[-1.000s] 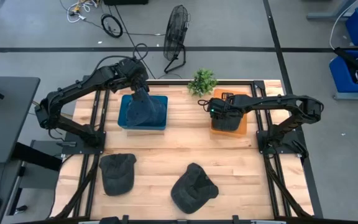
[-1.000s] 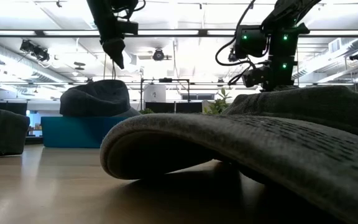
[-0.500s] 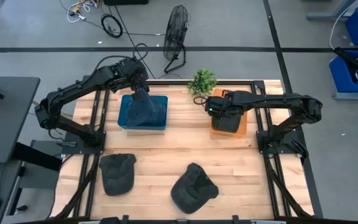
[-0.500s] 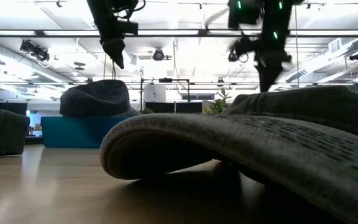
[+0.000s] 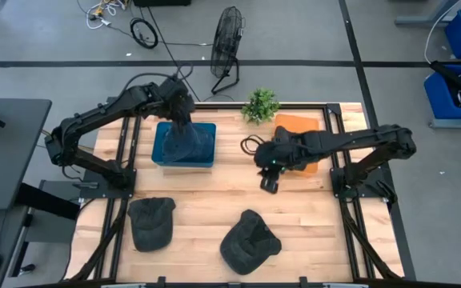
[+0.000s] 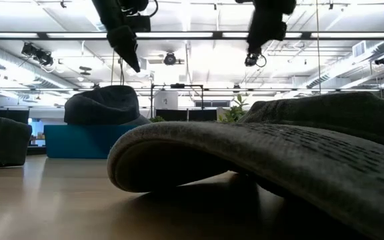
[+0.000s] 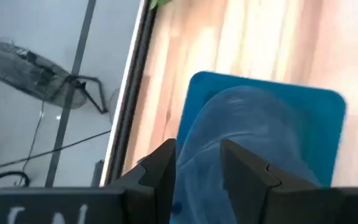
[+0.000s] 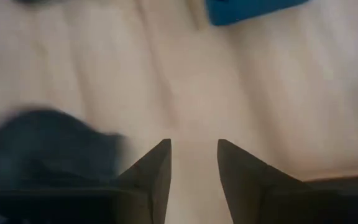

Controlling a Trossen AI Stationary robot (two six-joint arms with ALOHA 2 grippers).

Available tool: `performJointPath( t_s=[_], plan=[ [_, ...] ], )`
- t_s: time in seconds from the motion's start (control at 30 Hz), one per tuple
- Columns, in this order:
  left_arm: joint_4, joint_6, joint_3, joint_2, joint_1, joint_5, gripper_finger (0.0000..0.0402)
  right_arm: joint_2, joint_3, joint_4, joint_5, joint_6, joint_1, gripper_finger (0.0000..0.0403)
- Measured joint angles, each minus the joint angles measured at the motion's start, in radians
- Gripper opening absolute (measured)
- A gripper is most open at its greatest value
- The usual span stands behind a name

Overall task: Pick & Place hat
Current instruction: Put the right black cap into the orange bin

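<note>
Several dark grey hats show. One sits in the blue bin (image 5: 208, 157): hat (image 5: 186, 146), (image 7: 247, 137), (image 6: 104, 105). Two lie on the near part of the table: a hat (image 5: 151, 223) at the left and a hat (image 5: 249, 242) near the middle, which fills the low view (image 6: 279, 160). My left gripper (image 5: 182, 114), (image 7: 197, 147) hangs open just above the binned hat. My right gripper (image 5: 269, 183), (image 8: 193, 144) is open over bare table, left of the orange bin (image 5: 294, 122).
A small green plant (image 5: 260, 105) stands at the far edge between the bins. Black frame rails run along the table's left and right sides. Bare wood lies between the bins and the two near hats. A fan stands on the floor beyond the table.
My right gripper has left the orange bin and swung toward the table's middle and near edge, open and holding nothing. The orange bin's far part now shows uncovered. The hats have stayed put.
</note>
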Motion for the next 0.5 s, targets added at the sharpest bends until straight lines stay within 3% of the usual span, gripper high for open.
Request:
performJointPath(
  t_s=[0.1, 0.27, 0.5],
  plan=[
    [0.007, 0.000, 0.000, 0.000, -0.019, 0.000, 0.0128, 0.028, 0.000, 0.047, -0.061, 0.149, 0.059, 0.0139],
    [0.007, -0.001, 0.000, 0.000, -0.055, 0.000, 0.0128, 0.130, 0.000, 0.083, -0.186, 0.211, 0.155, 0.0156],
    [0.007, -0.001, 0.000, 0.000, -0.101, -0.001, 0.0128, 0.299, -0.001, 0.146, -0.435, 0.492, 0.218, 0.0200]
  ],
)
